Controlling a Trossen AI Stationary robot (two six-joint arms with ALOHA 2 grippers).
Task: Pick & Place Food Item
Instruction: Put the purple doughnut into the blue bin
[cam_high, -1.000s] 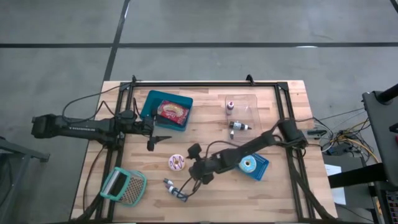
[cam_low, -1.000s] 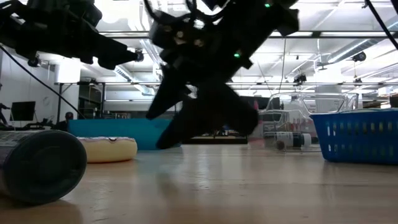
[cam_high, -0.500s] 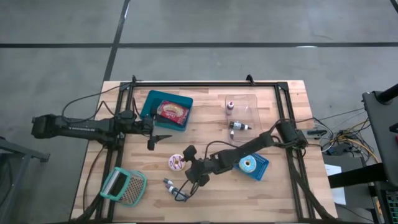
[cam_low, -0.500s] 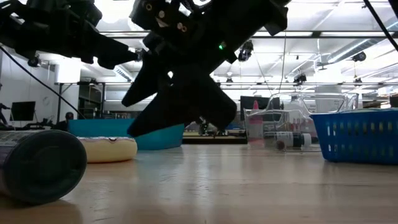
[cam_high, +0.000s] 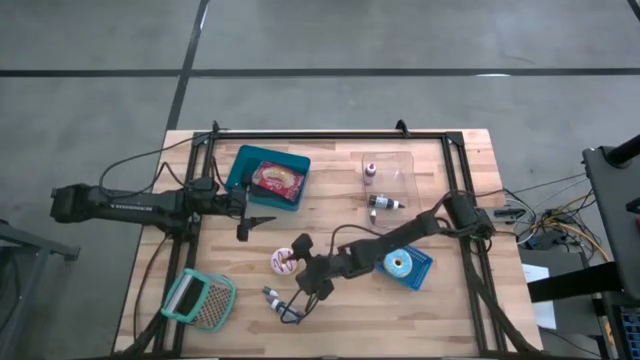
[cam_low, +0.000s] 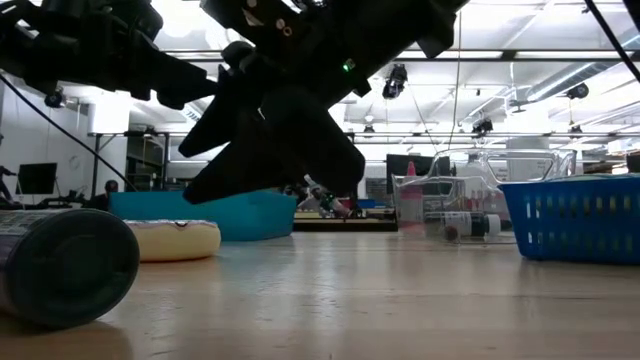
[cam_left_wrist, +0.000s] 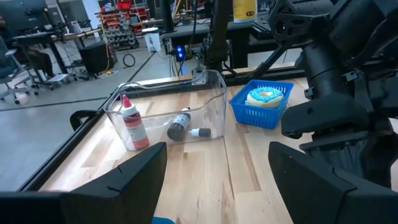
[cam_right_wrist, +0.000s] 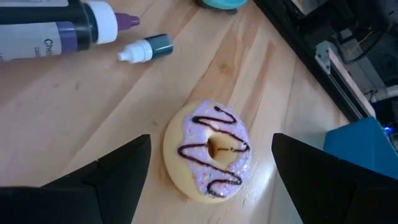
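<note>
Right gripper (cam_high: 297, 262) nearer doughnut (cam_high: 282, 262)

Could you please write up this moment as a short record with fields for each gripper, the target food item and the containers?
right gripper: open, fingers above and short of the purple donut, not gripping it
left gripper: open, waiting beside the teal bin
purple donut: lies flat on the table, purple icing with dark drizzle
teal bin: holds a red pastry packet
blue basket: holds a blue donut
clear box: holds small bottles
nearby: two bottles lying on the table by the purple donut
</note>
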